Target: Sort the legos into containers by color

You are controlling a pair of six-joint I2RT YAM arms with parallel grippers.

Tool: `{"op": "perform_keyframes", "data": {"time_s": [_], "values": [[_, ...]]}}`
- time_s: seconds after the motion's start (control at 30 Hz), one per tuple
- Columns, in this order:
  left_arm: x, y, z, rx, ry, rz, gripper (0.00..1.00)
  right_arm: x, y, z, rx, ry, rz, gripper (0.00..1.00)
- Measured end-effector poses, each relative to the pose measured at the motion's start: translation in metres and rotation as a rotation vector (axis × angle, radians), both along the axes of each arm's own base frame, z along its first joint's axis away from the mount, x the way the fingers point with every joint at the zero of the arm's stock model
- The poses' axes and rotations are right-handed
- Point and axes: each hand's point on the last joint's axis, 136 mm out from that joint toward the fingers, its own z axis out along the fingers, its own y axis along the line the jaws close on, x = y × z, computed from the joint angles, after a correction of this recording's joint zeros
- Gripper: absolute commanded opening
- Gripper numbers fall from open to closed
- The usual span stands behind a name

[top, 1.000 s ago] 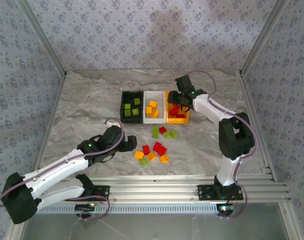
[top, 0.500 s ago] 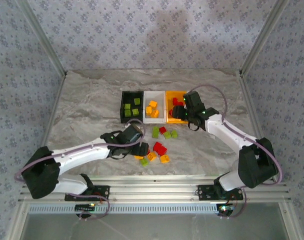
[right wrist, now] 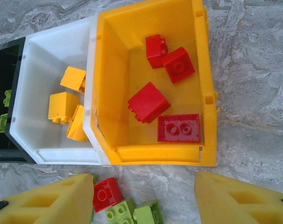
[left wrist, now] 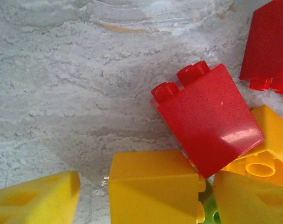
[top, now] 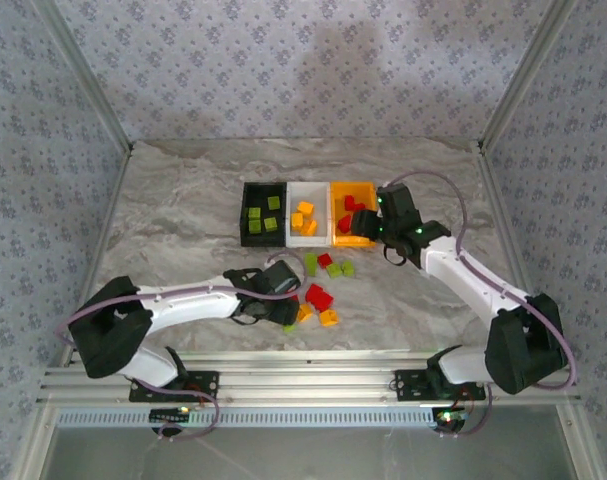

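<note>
Low over the loose legos [top: 319, 297] near the front of the table [top: 173, 200]: left gripper [left wrist: 148, 182], fingers [left wrist: 38, 200] apart. Straddles an orange-yellow brick [left wrist: 153, 191] without clamping it, a gap showing beside one pad. Touching that brick, a red brick [left wrist: 206, 121] on its side, studs pointing up and left in the wrist view; visible face near square, so no clear long axis. More orange-yellow, green and red pieces crowded to its right.

At mid-table, three containers side by side, walls touching, long axes running away from the arm bases: black bin [top: 264, 186] on the left with green bricks, white bin [right wrist: 43, 70] in the middle with orange-yellow ones, orange-yellow bin [right wrist: 111, 84] on the right with four red ones. At that bin's near end, one red piece [right wrist: 178, 128] lying flat, long axis across the bin.

Right gripper [right wrist: 144, 182] hangs by the same bin's near end, pads wide apart, holding nothing. Below it on the table, a small red brick [right wrist: 106, 193] and two green bricks [right wrist: 120, 214].
</note>
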Motion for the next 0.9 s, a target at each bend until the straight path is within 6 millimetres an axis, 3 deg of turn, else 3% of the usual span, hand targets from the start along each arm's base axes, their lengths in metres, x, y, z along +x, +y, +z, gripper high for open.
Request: {"op": "perform_keyframes", "data": {"time_s": [0.17, 0.37, 0.47, 0.63, 0.77, 0.9], "values": [[-0.001, 0.002, -0.009, 0.030, 0.014, -0.007, 0.53, -0.001, -0.002, -0.001, -0.001, 0.000, -0.004, 0.61], [-0.001, 0.005, -0.010, 0.046, 0.012, -0.007, 0.45, -0.001, -0.003, -0.002, -0.002, 0.002, -0.006, 0.61], [0.002, 0.009, 0.000, 0.040, -0.009, 0.003, 0.43, -0.002, -0.003, 0.002, 0.003, -0.007, -0.006, 0.61], [0.025, 0.009, 0.047, -0.064, -0.092, 0.063, 0.43, -0.007, -0.005, 0.006, 0.017, -0.019, -0.011, 0.61], [0.066, -0.005, 0.100, -0.168, -0.194, 0.107, 0.42, -0.015, -0.008, 0.002, 0.023, -0.012, -0.017, 0.61], [0.117, -0.038, 0.145, -0.237, -0.284, 0.105, 0.42, -0.023, -0.011, -0.008, 0.019, 0.011, -0.018, 0.61]]}}
